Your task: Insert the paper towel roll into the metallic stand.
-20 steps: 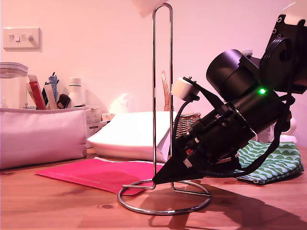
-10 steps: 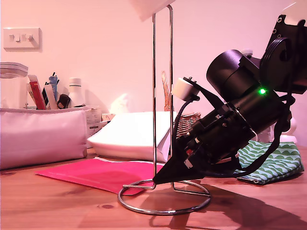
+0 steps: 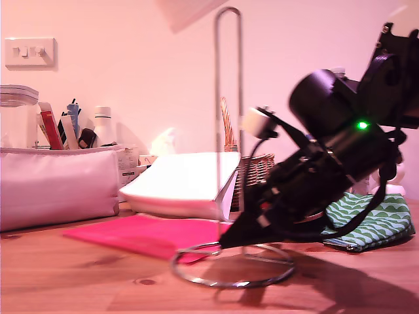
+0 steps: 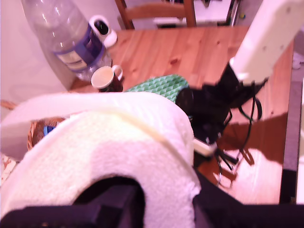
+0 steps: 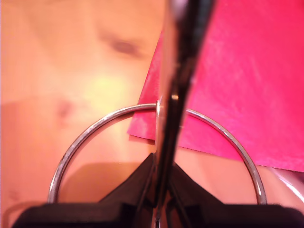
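Note:
The metallic stand (image 3: 228,98), a tall chrome loop on a ring base (image 3: 232,280), stands on the wooden table in the middle of the exterior view. My second gripper (image 3: 226,243) leans down from the exterior view's right and is shut on the loop's foot; its own view shows the chrome rod (image 5: 175,71) between the jaws (image 5: 161,166) and the ring (image 5: 95,128) beyond. The paper towel roll (image 4: 95,156), thick and white, fills the first wrist view, with my first gripper (image 4: 166,204) shut on its wall. Only a blurred edge of the roll (image 3: 186,10) shows beside the loop's top.
A pink sheet (image 3: 150,235) lies under the ring. Behind stand a folded white paper bag (image 3: 180,183), a pale pouch (image 3: 55,186), a wicker basket (image 3: 252,167) and a green patterned cloth (image 3: 373,222). A plastic bottle (image 4: 66,38) and a mug (image 4: 105,78) stand further off.
The stand and my second gripper have shifted a little toward the exterior view's right. The roll's edge at the top has drifted toward that view's left and is blurred.

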You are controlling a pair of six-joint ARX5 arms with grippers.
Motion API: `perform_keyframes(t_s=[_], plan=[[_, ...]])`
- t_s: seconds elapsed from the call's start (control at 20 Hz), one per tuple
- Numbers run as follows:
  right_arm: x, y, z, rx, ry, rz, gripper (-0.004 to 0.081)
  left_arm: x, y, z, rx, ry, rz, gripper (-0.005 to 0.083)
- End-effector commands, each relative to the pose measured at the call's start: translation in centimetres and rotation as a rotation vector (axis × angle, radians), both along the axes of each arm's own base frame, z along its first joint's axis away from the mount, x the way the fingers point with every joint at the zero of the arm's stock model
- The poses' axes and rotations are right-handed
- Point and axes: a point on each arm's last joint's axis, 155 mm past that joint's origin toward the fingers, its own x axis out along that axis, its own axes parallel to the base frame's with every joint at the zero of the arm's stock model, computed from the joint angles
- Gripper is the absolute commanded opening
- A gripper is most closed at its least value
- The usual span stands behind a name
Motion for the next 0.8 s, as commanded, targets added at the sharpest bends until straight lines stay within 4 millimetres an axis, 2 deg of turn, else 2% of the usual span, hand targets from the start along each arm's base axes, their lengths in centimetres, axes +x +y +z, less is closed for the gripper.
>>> perform_keyframes(t_s=[0.0, 0.1, 0.45, 0.75], plan=[[-0.8, -1.7, -3.3, -0.066, 0.083, -0.034, -0.0013, -0.1, 0.0, 0.2, -0.012, -0.007, -0.002, -0.0024], [-1.1, -1.3, -3.3, -0.066, 0.082, -0.024, -0.0013, 0.0, -0.1, 0.0, 0.001, -0.016, -0.014, -0.0024], [-3.7, 1.6, -3.3, -0.07, 0.079, 0.071, -0.0013, 0.3, -0.3, -0.1, 0.024, -0.048, -0.035, -0.0024], [-3.9, 1.4, -3.8, -0.093, 0.102, 0.046, -0.0013, 0.3, -1.0, -0.7, 0.011, 0.004, -0.041, -0.0024]])
